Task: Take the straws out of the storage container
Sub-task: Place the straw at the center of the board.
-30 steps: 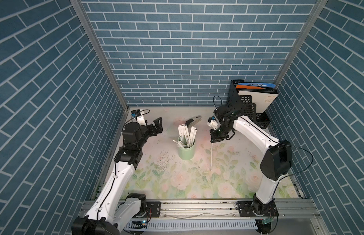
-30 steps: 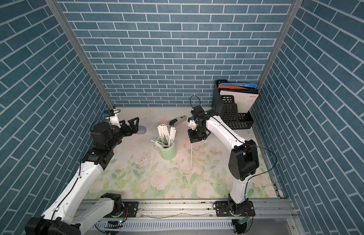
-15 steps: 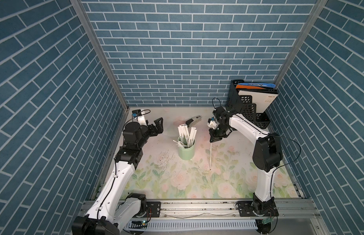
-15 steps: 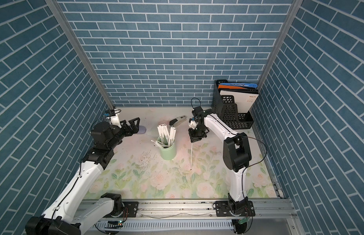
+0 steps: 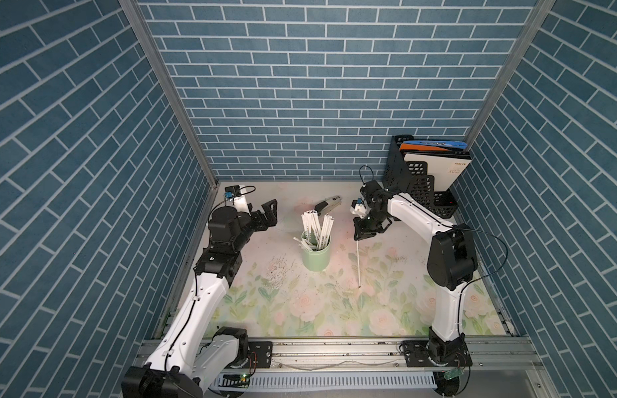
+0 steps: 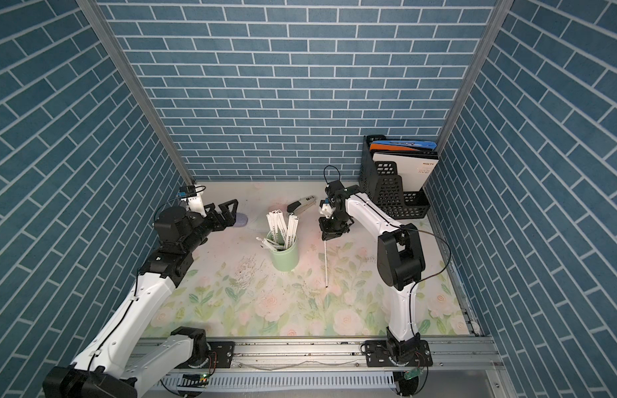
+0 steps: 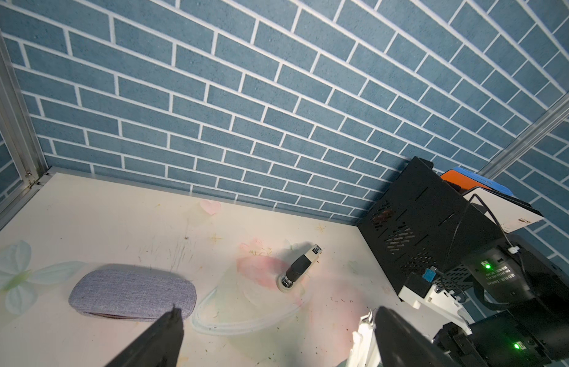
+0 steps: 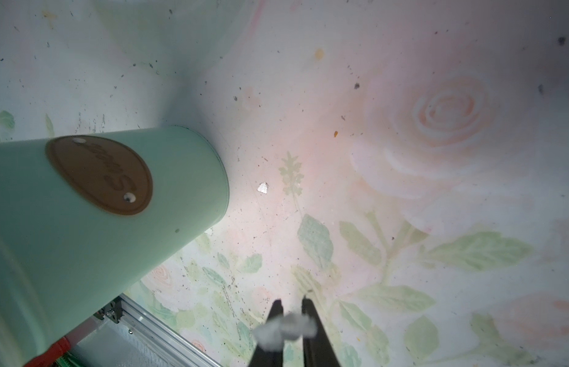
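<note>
The storage container (image 5: 315, 260) (image 6: 284, 258) is a mint-green cup with a brown oval label (image 8: 99, 174), standing mid-table. Several white straws (image 5: 315, 227) (image 6: 281, 229) stick out of it. My right gripper (image 5: 357, 237) (image 6: 325, 237) (image 8: 290, 305) hovers right of the cup, shut on the top of one straw (image 5: 358, 262) (image 6: 325, 265) (image 8: 284, 329). That straw hangs down with its dark tip on the mat, and the jaws show only a narrow slit. My left gripper (image 5: 271, 215) (image 6: 231, 213) (image 7: 275, 313) is wide open and empty, left of the cup, with the straws' tops (image 7: 364, 336) beside one finger.
A stapler (image 5: 327, 208) (image 7: 300, 267) lies behind the cup. A black perforated file holder (image 5: 421, 186) with folders fills the back right corner. A grey fabric case (image 7: 132, 290) lies on the floral mat near the left gripper.
The right arm's elbow has folded in and its gripper has shifted slightly left and down with the straw, whose lower tip stays on the mat. The left arm has not moved.
</note>
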Available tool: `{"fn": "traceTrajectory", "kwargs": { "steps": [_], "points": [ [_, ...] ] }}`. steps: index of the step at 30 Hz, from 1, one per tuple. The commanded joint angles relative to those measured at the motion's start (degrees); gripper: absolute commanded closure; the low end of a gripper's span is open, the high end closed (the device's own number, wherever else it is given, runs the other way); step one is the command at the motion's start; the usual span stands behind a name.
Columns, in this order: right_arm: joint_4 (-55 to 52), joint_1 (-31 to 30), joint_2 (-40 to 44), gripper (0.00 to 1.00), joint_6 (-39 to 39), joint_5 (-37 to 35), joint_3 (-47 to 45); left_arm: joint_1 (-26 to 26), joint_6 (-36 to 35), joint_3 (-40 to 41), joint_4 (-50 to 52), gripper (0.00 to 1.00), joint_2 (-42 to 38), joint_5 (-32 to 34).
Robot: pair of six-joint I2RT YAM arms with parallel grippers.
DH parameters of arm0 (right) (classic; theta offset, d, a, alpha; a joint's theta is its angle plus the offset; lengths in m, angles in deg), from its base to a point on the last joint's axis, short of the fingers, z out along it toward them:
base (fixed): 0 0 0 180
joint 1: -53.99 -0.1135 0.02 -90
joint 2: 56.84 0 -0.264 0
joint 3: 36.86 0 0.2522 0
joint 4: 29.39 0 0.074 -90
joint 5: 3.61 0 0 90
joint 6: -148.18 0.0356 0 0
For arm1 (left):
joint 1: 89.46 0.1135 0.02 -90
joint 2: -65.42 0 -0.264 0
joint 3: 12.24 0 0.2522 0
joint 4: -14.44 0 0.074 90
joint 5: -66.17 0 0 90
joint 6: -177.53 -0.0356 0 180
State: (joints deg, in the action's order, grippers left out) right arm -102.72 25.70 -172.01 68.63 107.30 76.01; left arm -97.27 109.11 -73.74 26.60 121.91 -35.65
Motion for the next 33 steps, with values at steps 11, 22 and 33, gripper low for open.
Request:
{"fn": "traceTrajectory", "kwargs": {
  "steps": [11, 22, 33],
  "points": [
    [4.76, 0.43, 1.30, 0.80, 0.57, 0.60, -6.07, -3.83, -2.77, 0.11, -0.24, 0.00, 0.19, 1.69],
    [35.07, -4.57, 25.14, 0.79, 3.21, -6.94, -27.37, -4.40, -3.02, -0.09, -0.06, 0.00, -1.59, 1.92],
    [59.02, -14.68, 33.57, 0.78, 6.38, -10.42, -42.08, -4.75, -2.95, 0.02, -0.15, 0.01, -1.64, 1.88]
  ]
}}
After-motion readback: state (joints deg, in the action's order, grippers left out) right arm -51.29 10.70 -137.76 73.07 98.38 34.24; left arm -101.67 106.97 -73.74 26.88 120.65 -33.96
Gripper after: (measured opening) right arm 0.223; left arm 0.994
